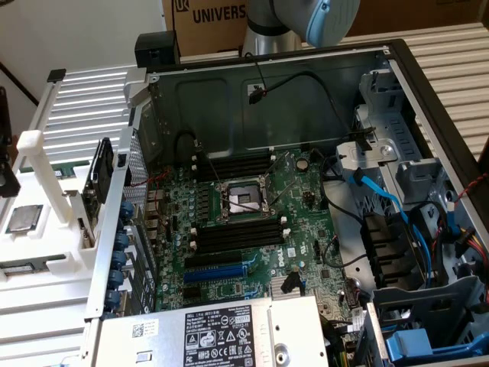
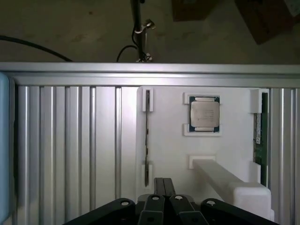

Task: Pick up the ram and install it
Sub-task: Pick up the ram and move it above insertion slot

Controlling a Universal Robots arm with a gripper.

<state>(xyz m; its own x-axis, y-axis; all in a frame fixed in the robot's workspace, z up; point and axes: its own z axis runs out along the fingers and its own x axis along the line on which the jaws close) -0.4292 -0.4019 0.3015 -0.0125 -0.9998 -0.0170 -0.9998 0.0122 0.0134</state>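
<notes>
- Step in hand: the approach before the pick; the ram is not yet lifted
- The gripper (image 2: 163, 182) hovers over the white holder (image 2: 168, 145), its fingers pressed together and holding nothing
- The ram (image 2: 146, 136) stands on edge in 2 clips of that holder, just beside the fingertips' line; as the nearest stick, I judge it the target
- A second green stick (image 2: 260, 140) stands at the holder's edge, beyond the processor (image 2: 205, 114)
- In the exterior view, the black memory slots (image 1: 233, 233) on the motherboard (image 1: 260, 264) look empty
- A pick from here calls for spreading the fingers, centring over the thin edge, and a straight descent so the pads meet the 2 flat faces
</notes>
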